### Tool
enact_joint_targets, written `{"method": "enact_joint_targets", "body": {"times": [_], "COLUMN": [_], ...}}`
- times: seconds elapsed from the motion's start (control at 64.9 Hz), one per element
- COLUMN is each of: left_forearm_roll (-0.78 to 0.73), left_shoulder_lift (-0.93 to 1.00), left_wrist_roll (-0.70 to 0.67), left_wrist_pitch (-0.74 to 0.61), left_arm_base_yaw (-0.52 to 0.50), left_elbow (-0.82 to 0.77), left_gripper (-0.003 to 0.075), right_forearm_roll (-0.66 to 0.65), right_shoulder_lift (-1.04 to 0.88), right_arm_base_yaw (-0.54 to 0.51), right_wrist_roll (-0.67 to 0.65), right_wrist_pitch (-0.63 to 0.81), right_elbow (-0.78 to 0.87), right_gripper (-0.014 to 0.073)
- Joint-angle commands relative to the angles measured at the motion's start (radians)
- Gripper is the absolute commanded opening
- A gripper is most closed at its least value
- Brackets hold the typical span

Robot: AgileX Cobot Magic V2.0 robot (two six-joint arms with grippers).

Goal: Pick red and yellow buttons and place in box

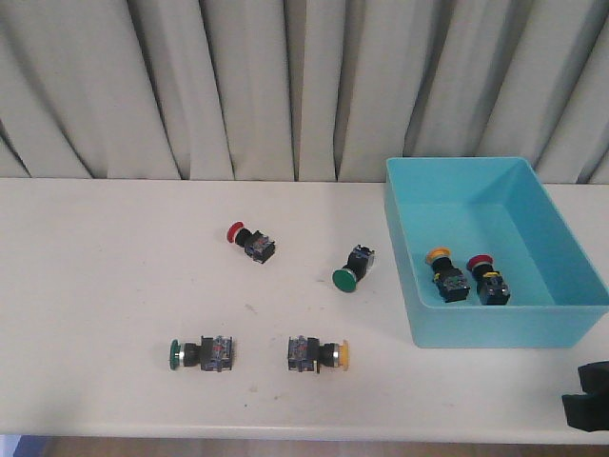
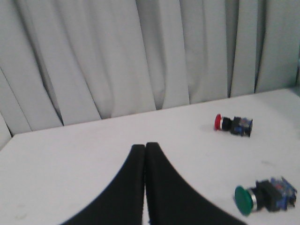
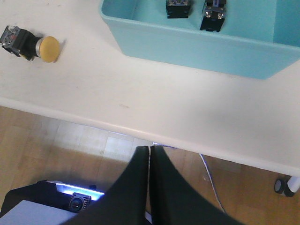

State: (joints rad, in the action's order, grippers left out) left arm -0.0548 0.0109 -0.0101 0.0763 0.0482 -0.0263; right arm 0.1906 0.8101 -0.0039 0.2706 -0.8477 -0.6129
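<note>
On the table a red button (image 1: 249, 240) lies at mid-left, also in the left wrist view (image 2: 233, 124). A yellow button (image 1: 320, 353) lies near the front edge and shows in the right wrist view (image 3: 32, 44). The turquoise box (image 1: 504, 326) stands at the right, holding one yellow button (image 1: 445, 274) and one red button (image 1: 487, 278). My left gripper (image 2: 144, 146) is shut and empty above the table, well short of the red button. My right gripper (image 3: 150, 149) is shut and empty, past the table's front edge over the floor, near the box wall (image 3: 197, 47).
Two green-capped switches lie on the table, one at the centre (image 1: 350, 269) and one at front left (image 1: 202, 353), the latter also seen by the left wrist (image 2: 265, 196). Curtains hang behind the table. Part of my right arm (image 1: 587, 395) shows at the bottom right corner.
</note>
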Motion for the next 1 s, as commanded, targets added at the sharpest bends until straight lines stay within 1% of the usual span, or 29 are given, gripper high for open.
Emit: {"method": "enact_joint_targets", "body": {"times": [0.0,0.139,0.987], "left_forearm_roll": [-0.003,-0.021,-0.019], "left_shoulder_lift": [0.015,0.015,0.014], "left_wrist_roll": [-0.063,-0.069,-0.068], "left_wrist_pitch": [-0.09,-0.094,-0.096], "left_arm_base_yaw": [-0.005,-0.005,-0.005], "left_elbow": [-0.051,-0.051,-0.049], "left_gripper": [-0.0007,-0.0007,-0.0007], "right_forearm_roll": [0.005,0.005,0.005], "right_shoulder_lift": [-0.006,-0.006,-0.006], "right_arm_base_yaw": [-0.003,-0.003,-0.003], "right_wrist_roll": [0.008,0.008,0.008], "right_wrist_pitch": [0.041,0.04,0.041], "right_elbow": [-0.026,-0.026,-0.026], "right_gripper": [-0.0007,-0.0007,-0.0006]}}
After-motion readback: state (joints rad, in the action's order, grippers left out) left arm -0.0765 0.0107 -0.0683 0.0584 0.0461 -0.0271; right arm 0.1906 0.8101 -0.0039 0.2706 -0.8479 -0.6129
